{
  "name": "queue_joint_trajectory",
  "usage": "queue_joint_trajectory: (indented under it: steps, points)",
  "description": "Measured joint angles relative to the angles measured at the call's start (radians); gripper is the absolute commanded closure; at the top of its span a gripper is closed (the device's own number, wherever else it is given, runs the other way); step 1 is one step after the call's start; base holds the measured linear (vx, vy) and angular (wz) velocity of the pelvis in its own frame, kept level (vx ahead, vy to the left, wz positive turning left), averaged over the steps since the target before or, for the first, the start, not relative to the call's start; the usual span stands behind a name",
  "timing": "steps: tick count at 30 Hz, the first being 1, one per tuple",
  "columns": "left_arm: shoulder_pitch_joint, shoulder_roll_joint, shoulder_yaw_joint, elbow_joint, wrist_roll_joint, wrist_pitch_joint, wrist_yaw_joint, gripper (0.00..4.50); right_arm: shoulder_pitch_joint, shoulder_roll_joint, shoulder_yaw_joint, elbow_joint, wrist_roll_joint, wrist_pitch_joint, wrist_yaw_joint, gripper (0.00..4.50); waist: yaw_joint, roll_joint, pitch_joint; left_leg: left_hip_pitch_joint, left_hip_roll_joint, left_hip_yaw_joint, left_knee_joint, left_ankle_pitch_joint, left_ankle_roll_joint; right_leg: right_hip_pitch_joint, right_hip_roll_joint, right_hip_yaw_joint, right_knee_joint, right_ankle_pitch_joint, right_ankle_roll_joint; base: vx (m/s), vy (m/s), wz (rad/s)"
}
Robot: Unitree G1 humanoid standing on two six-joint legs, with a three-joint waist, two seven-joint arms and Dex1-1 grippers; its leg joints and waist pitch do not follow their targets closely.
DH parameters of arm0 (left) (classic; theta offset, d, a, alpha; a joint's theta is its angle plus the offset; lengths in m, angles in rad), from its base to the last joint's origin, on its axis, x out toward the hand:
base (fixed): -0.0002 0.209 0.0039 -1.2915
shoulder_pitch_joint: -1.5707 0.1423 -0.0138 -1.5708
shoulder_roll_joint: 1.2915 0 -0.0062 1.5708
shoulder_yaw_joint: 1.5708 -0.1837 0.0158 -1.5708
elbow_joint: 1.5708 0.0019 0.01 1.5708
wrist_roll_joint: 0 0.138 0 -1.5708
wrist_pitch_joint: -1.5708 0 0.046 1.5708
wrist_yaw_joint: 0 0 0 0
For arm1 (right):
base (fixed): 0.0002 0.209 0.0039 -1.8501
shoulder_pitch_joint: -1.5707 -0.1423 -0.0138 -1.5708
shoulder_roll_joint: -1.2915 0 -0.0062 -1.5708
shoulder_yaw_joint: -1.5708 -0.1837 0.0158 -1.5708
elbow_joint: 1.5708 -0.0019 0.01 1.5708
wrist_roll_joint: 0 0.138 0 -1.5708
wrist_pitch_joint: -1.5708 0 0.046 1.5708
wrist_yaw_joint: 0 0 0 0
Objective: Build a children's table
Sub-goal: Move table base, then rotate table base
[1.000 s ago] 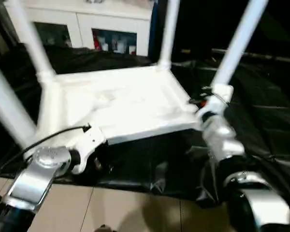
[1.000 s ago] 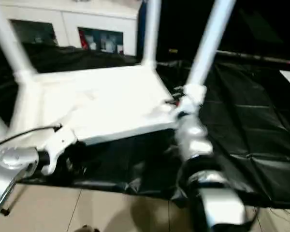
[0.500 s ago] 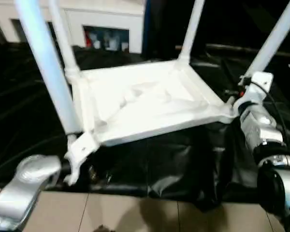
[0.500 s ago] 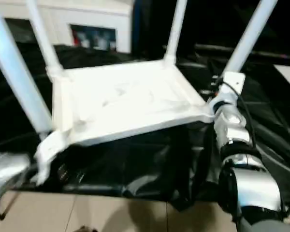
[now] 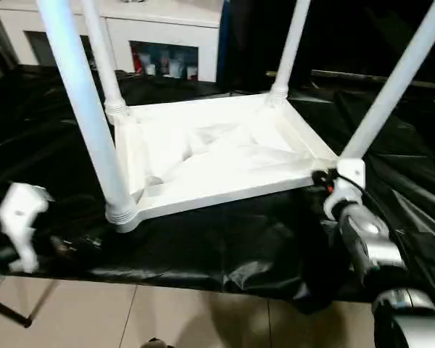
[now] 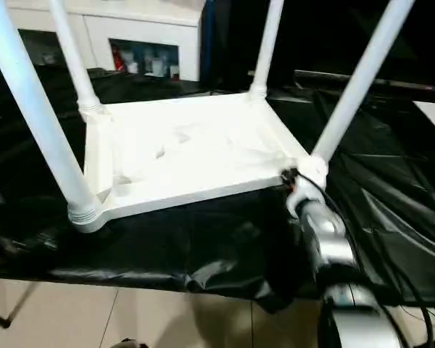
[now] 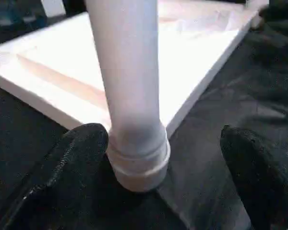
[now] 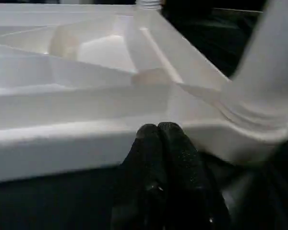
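The white tabletop (image 5: 217, 156) lies upside down on a black sheet, its ribbed underside facing up. Four white legs stand in its corner sockets: near-left leg (image 5: 83, 109), far-left leg (image 5: 101, 58), far-right leg (image 5: 290, 43), near-right leg (image 5: 395, 80). My left gripper (image 7: 162, 139) is open, its black fingers (image 7: 84, 153) spread wide short of the near-left leg's base (image 7: 137, 163), not touching it. My right gripper (image 8: 158, 134) is shut, fingertips together against the tabletop's side wall (image 8: 77, 143) beside the near-right corner socket (image 5: 348, 170).
A black sheet (image 5: 225, 239) covers the work surface and hangs crumpled over its front edge. Below it is a tiled floor (image 5: 167, 319). A white cabinet with glass doors (image 5: 159, 32) stands at the back. My left wrist bracket (image 5: 18, 217) is at the far left.
My left arm has drawn back to the left, away from the near-left leg's base. The right arm stays at the near-right corner. The camera has also shifted.
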State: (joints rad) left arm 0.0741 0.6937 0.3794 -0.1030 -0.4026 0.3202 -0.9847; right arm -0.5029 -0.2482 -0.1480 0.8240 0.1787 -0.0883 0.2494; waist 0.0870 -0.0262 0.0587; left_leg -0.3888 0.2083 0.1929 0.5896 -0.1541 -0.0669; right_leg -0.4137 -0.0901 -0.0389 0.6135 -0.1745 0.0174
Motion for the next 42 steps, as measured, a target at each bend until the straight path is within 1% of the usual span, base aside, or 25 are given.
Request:
queue_joint_trajectory:
  steps: [3, 6, 9, 10, 11, 12, 14, 16, 17, 19, 20, 22, 25, 29, 32, 34, 35, 37, 39, 40, 42]
  points:
    - [-0.014, -0.001, 0.027, 0.011, -0.020, 0.000, 0.009, 0.00, 0.039, 0.005, 0.000, -0.053, 0.019, 0.044, 0.001, 4.24, -0.001, 0.002, 0.001, 0.004, 0.000, -0.003, -0.001, 0.000, 0.000, 0.001, 0.000, -0.001, 0.000, 0.000, 0.000, 0.000, 0.000, 0.00]
    - [-0.036, 0.000, 0.041, 0.024, -0.026, 0.000, 0.020, 0.00, 0.045, 0.004, 0.000, -0.087, 0.021, 0.085, -0.001, 3.93, -0.003, 0.004, 0.002, 0.005, -0.001, -0.005, -0.001, 0.000, 0.000, -0.001, 0.001, -0.002, 0.000, 0.000, 0.000, 0.000, 0.000, 0.00]
    - [-0.052, -0.004, 0.042, 0.031, -0.033, 0.000, 0.044, 0.00, 0.047, 0.003, 0.002, -0.112, 0.020, 0.109, -0.001, 3.74, -0.003, 0.004, 0.002, 0.006, -0.002, -0.009, -0.001, 0.000, 0.000, -0.001, 0.001, -0.003, -0.001, 0.000, 0.000, 0.000, 0.000, 0.00]
    - [-0.064, -0.010, 0.041, 0.035, -0.033, 0.001, 0.056, 0.00, 0.049, 0.002, 0.005, -0.116, 0.018, 0.121, 0.000, 3.57, -0.003, 0.004, 0.002, 0.006, -0.002, -0.009, -0.001, 0.000, 0.000, -0.002, 0.001, -0.002, -0.001, 0.000, 0.000, 0.000, 0.000, 0.00]
    - [-0.097, -0.028, 0.033, 0.043, -0.029, 0.001, 0.085, 0.00, 0.051, 0.001, 0.015, -0.116, 0.009, 0.140, 0.001, 3.57, 0.000, 0.004, 0.002, 0.006, -0.002, -0.009, -0.001, 0.000, 0.000, -0.001, 0.002, -0.002, -0.001, 0.000, 0.000, 0.000, 0.000, 0.00]
    - [-0.127, -0.045, 0.023, 0.049, -0.020, 0.001, 0.110, 0.00, 0.051, 0.002, 0.026, -0.116, 0.002, 0.158, 0.002, 3.38, 0.002, 0.004, 0.002, 0.006, -0.002, -0.009, -0.001, 0.000, 0.000, -0.001, 0.002, -0.002, -0.001, 0.000, 0.000, 0.000, 0.000, 0.00]
    - [-0.170, -0.067, -0.013, 0.057, -0.002, 0.003, 0.150, 0.00, 0.049, 0.015, 0.056, -0.117, -0.011, 0.184, 0.012, 3.35, 0.003, 0.005, 0.003, 0.006, -0.002, -0.010, 0.000, 0.000, 0.000, -0.001, 0.002, -0.002, -0.001, 0.000, 0.000, 0.000, 0.000, 0.00]
    - [-0.195, -0.086, -0.042, 0.063, 0.007, 0.004, 0.168, 0.00, 0.042, 0.026, 0.071, -0.116, -0.021, 0.198, 0.013, 3.35, 0.001, 0.006, 0.004, 0.005, -0.003, -0.010, 0.000, 0.000, 0.000, -0.001, 0.001, -0.001, -0.001, 0.000, 0.000, 0.000, 0.000, 0.00]
    - [-0.219, -0.113, -0.057, 0.068, 0.005, 0.007, 0.174, 0.00, 0.033, 0.027, 0.077, -0.105, -0.027, 0.200, 0.012, 3.35, 0.002, 0.007, 0.004, 0.006, -0.003, -0.010, 0.000, 0.000, 0.000, -0.001, 0.001, -0.002, -0.001, 0.001, -0.001, 0.000, 0.000, 0.00]
    - [-0.253, -0.160, -0.085, 0.065, -0.012, 0.015, 0.179, 0.00, 0.009, 0.034, 0.080, -0.074, -0.037, 0.199, 0.009, 3.35, 0.001, 0.007, 0.004, 0.005, -0.003, -0.010, 0.000, 0.000, 0.000, -0.001, 0.001, -0.001, -0.001, 0.001, -0.002, 0.000, 0.000, 0.00]
    - [-0.260, -0.166, -0.095, 0.065, -0.020, 0.021, 0.182, 0.00, -0.005, 0.042, 0.082, -0.068, -0.039, 0.198, 0.009, 3.35, 0.000, 0.008, 0.004, 0.005, -0.003, -0.010, 0.000, 0.000, 0.000, -0.001, 0.001, -0.002, -0.001, 0.002, -0.003, 0.000, 0.000, 0.00]
    - [-0.285, -0.185, -0.106, 0.061, -0.047, 0.050, 0.181, 0.00, -0.037, 0.041, 0.080, -0.010, -0.055, 0.193, -0.006, 3.35, 0.000, 0.008, 0.005, 0.005, -0.003, -0.010, 0.000, 0.000, -0.001, -0.001, 0.001, -0.002, -0.001, 0.005, -0.004, 0.000, 0.000, 0.00]
    - [-0.290, -0.193, -0.143, 0.022, -0.106, 0.100, 0.137, 0.00, -0.072, 0.059, 0.080, 0.050, -0.061, 0.185, -0.018, 3.35, 0.004, 0.010, 0.005, 0.005, -0.003, -0.010, 0.000, 0.000, -0.001, -0.001, 0.001, -0.002, 0.001, 0.007, -0.007, 0.000, 0.000, 0.00]
    - [-0.274, -0.173, -0.203, -0.085, -0.247, 0.243, 0.045, 0.00, -0.132, 0.075, 0.079, 0.136, -0.068, 0.167, -0.038, 3.35, 0.003, 0.015, 0.005, 0.004, -0.003, -0.009, 0.001, 0.001, -0.002, -0.002, 0.001, -0.002, 0.002, 0.011, -0.013, 0.000, 0.000, 0.00]
    - [-0.282, -0.173, -0.248, -0.125, -0.292, 0.298, 0.008, 0.00, -0.171, 0.081, 0.079, 0.184, -0.075, 0.157, -0.045, 3.35, -0.002, 0.015, 0.004, 0.004, -0.002, -0.009, 0.001, 0.001, -0.002, -0.003, 0.002, -0.001, 0.002, 0.010, -0.012, 0.000, 0.000, 0.00]
    - [-0.292, -0.173, -0.279, -0.142, -0.302, 0.318, -0.006, 0.00, -0.188, 0.085, 0.079, 0.216, -0.079, 0.146, -0.046, 3.35, -0.004, 0.015, 0.004, 0.004, -0.002, -0.009, 0.001, 0.001, -0.002, -0.003, 0.003, -0.001, 0.002, 0.010, -0.011, 0.000, 0.000, 0.00]
    - [-0.313, -0.185, -0.305, -0.145, -0.303, 0.328, -0.012, 0.00, -0.203, 0.091, 0.079, 0.244, -0.089, 0.140, -0.047, 3.35, -0.004, 0.014, 0.004, 0.004, -0.002, -0.009, 0.001, 0.001, -0.002, -0.003, 0.003, -0.001, 0.002, 0.010, -0.011, 0.000, 0.000, 0.00]
    - [-0.352, -0.219, -0.349, -0.145, -0.298, 0.332, -0.013, 0.00, -0.226, 0.101, 0.079, 0.277, -0.100, 0.131, -0.047, 3.35, -0.005, 0.014, 0.004, 0.004, -0.002, -0.009, 0.001, 0.001, -0.002, -0.003, 0.003, -0.001, 0.002, 0.010, -0.011, 0.000, 0.000, 0.00]
    - [-0.410, -0.270, -0.418, -0.135, -0.281, 0.331, -0.014, 0.00, -0.250, 0.115, 0.080, 0.307, -0.108, 0.123, -0.048, 3.35, -0.009, 0.014, 0.005, 0.004, -0.002, -0.009, 0.002, 0.001, -0.002, -0.003, 0.002, -0.001, 0.002, 0.011, -0.012, 0.000, 0.000, 0.00]
    - [-0.439, -0.296, -0.446, -0.123, -0.265, 0.326, -0.014, 0.00, -0.260, 0.123, 0.081, 0.319, -0.110, 0.119, -0.048, 3.35, -0.012, 0.014, 0.005, 0.004, -0.002, -0.008, 0.002, 0.001, -0.002, -0.003, 0.002, -0.001, 0.002, 0.011, -0.012, 0.000, 0.000, 0.00]
    - [-0.481, -0.335, -0.496, -0.093, -0.233, 0.305, -0.014, 0.00, -0.276, 0.146, 0.089, 0.328, -0.113, 0.117, -0.047, 3.35, -0.027, 0.014, 0.005, 0.004, -0.002, -0.009, 0.002, 0.001, -0.002, -0.005, 0.002, -0.001, 0.002, 0.012, -0.011, 0.000, 0.000, 0.00]
